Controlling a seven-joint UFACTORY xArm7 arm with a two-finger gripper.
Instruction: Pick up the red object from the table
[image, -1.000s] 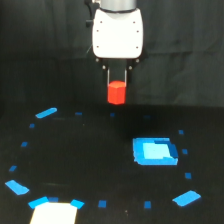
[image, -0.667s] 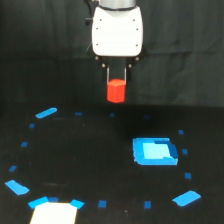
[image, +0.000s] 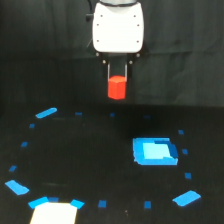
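Grip check first: your gripper (image: 117, 76) has its two thin fingers clamped on the red object (image: 116, 87), which hangs clear above the table (image: 95, 150) at the back of the scene, near the dark curtain.

Risk: only the upper part of the block sits between the fingers; most of it hangs below the tips. A jolt or a loosening of the clamp could let it slip out or twist. How firmly the pads bear on its sides you cannot tell from this view.

Surroundings: large blue patch (image: 155, 151) lies toward the exterior view's right, well apart from the block. White patch (image: 55, 213) at the front edge. Small blue tape pieces (image: 46, 113) ring the surface. All flat; nothing stands in the arm's way.
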